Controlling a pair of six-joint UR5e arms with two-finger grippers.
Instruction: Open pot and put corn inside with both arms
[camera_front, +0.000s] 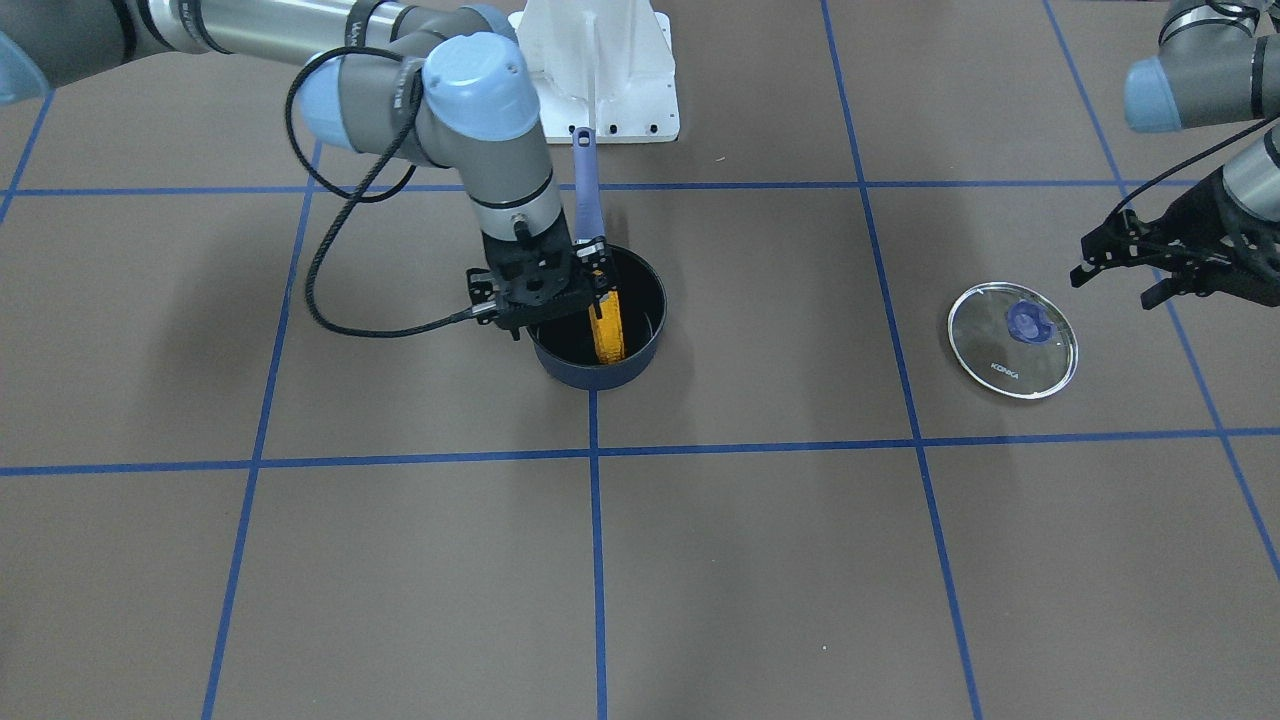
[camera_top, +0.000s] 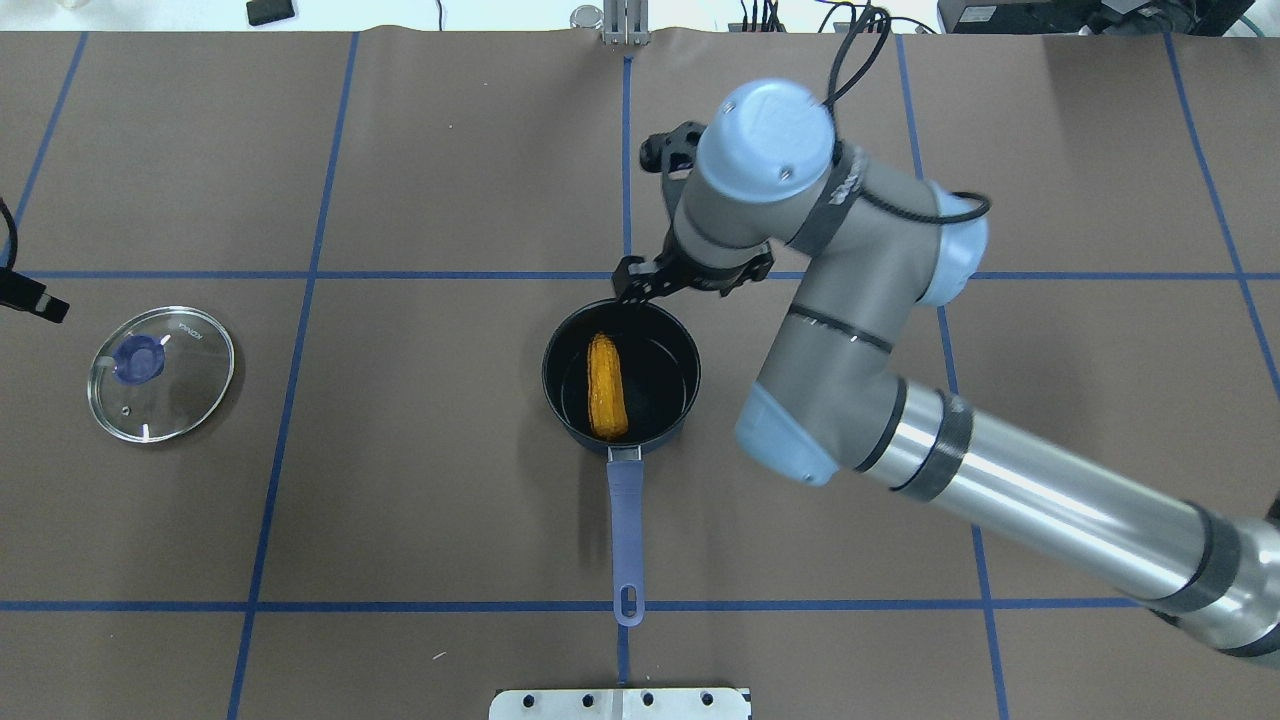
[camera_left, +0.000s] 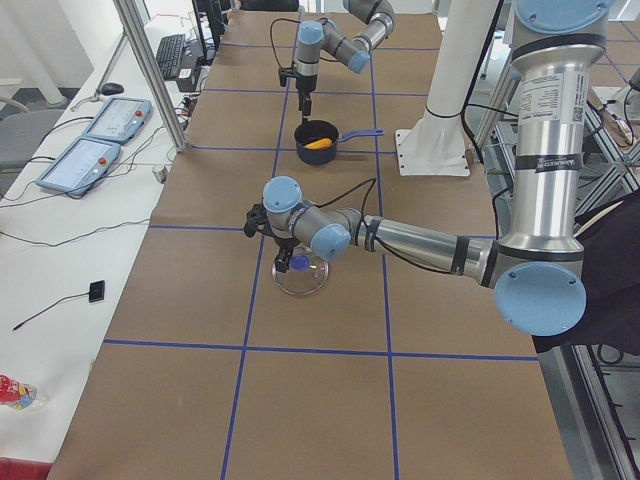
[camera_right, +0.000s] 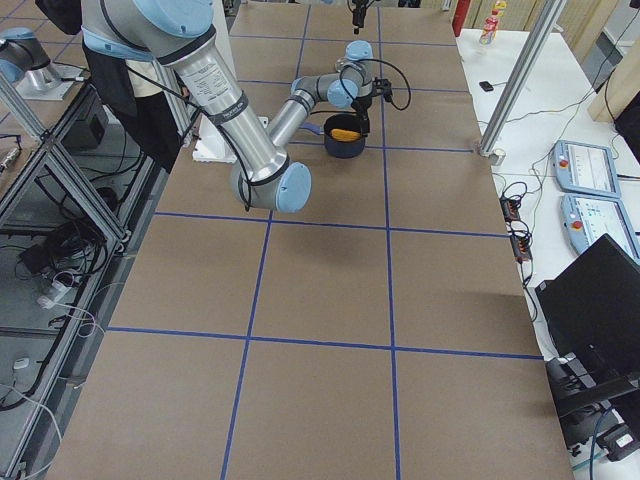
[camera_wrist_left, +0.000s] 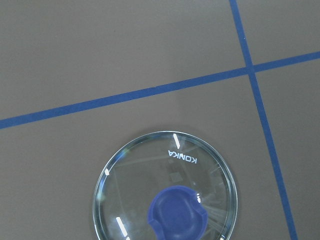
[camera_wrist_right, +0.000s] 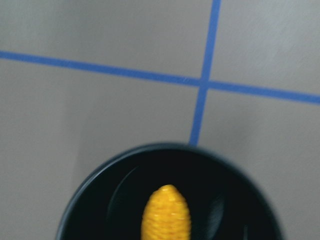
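The navy pot (camera_top: 692, 372) stands open at the table's middle, its blue handle (camera_top: 625, 520) pointing toward the robot's base. The yellow corn (camera_top: 606, 387) lies flat inside it, also seen in the front view (camera_front: 607, 328) and right wrist view (camera_wrist_right: 166, 215). My right gripper (camera_front: 552, 298) hangs open just over the pot's far rim, clear of the corn. The glass lid (camera_top: 160, 373) lies knob up on the table far to my left, and shows in the left wrist view (camera_wrist_left: 165, 190). My left gripper (camera_front: 1113, 287) hovers open and empty beside and above the lid.
The white arm mount (camera_front: 600, 70) stands just behind the pot handle's end. Blue tape lines (camera_top: 300, 275) divide the brown table cover. Teach pendants (camera_left: 90, 140) and cables lie on the white bench beyond the far table edge.
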